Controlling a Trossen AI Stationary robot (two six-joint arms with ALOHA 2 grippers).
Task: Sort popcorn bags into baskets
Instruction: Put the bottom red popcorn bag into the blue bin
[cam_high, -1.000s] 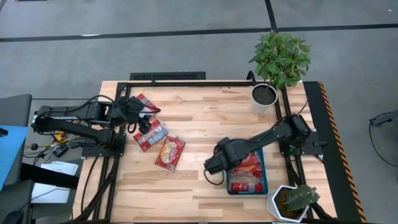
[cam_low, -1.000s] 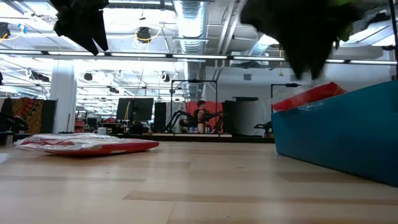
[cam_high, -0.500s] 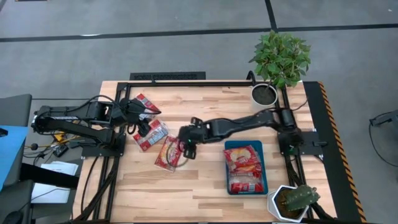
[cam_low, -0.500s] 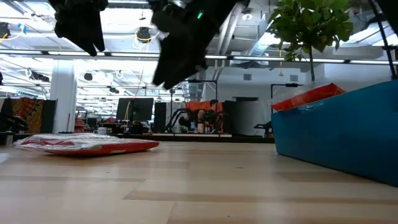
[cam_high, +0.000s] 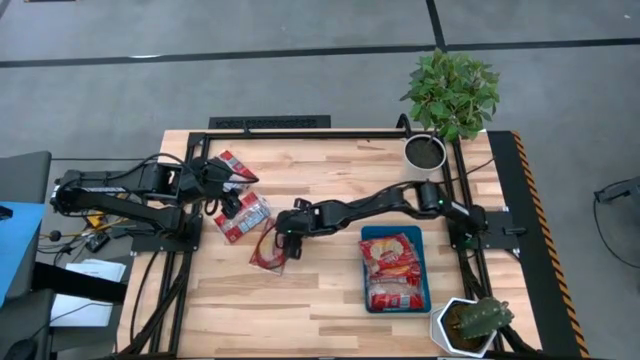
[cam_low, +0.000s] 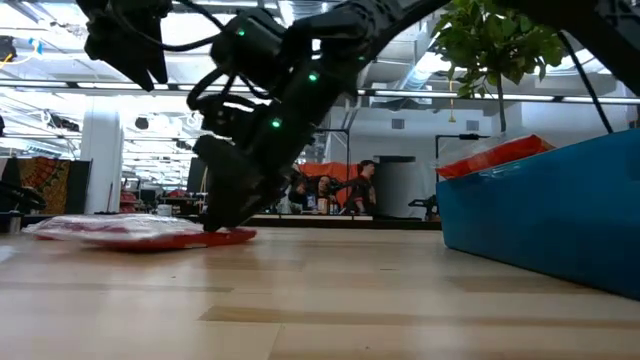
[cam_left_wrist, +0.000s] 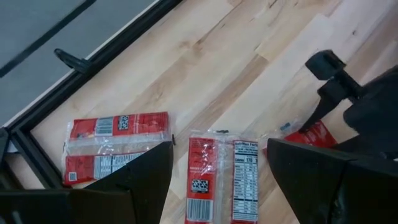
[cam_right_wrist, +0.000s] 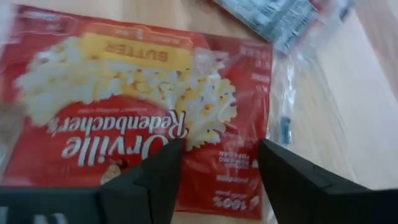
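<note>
The right gripper (cam_high: 283, 238) hangs low with jaws spread, a butter popcorn bag (cam_right_wrist: 134, 118) lying flat on the table directly beneath and between them. The left gripper (cam_left_wrist: 217, 186), also spread, hovers above two more popcorn bags (cam_left_wrist: 219, 180). The blue tray (cam_high: 423, 290) holds others.

This is a robotics lab in a large open industrial hall. The low view looks past the wooden counter (cam_low: 320, 300) to exposed ceiling ducts (cam_low: 305, 30), strip lights, dark monitors (cam_low: 215, 180) and seated people (cam_low: 365, 185). From above, grey floor (cam_high: 300, 60) surrounds the counter, with a potted plant (cam_high: 450, 90) at two o'clock.
</note>
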